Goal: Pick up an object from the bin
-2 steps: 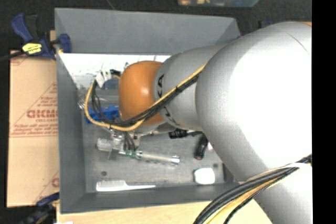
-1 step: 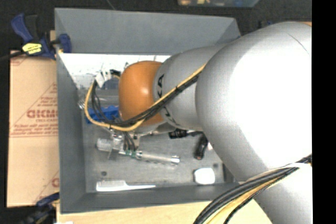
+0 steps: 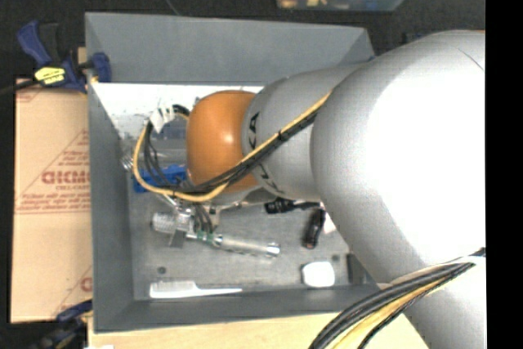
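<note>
- Clear slender tube — lying on the grey metal bin's floor, one end beside your gripper.
- Claw state — you cannot tell.
- Long white plastic stick and black cylinder nearby.

The arm reaches into the grey bin, with its orange cover bent down over the floor. Just below the orange cover the pincer sits low, at the left end of a clear tube that slants away to the cover's lower right; whether they touch is unclear. Further below the cover lies a white toothbrush. Below and right of the cover are a black cylinder and a white block. A blue thing sits just left of the cover, behind cables.
</note>
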Robot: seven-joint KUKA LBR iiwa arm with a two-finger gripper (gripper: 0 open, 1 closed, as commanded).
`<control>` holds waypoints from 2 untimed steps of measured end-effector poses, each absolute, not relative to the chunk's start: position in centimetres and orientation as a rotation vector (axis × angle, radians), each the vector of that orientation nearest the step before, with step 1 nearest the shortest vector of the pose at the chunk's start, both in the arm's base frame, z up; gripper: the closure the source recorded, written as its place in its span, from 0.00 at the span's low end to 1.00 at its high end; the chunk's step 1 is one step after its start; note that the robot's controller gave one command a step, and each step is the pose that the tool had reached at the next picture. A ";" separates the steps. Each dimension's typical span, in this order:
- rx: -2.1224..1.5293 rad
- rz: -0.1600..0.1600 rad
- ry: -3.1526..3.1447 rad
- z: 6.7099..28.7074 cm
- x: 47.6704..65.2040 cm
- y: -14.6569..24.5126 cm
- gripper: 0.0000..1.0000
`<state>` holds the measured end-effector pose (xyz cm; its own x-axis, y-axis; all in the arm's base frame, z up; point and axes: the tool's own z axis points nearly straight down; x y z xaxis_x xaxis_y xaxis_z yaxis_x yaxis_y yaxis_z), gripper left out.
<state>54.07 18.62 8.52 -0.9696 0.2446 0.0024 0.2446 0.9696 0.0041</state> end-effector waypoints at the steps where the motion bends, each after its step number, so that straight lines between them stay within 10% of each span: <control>1: -0.389 -0.010 -3.119 9.6 54.2 18.6 1.00; 2: -0.388 -0.007 -3.113 13.0 54.0 18.6 1.00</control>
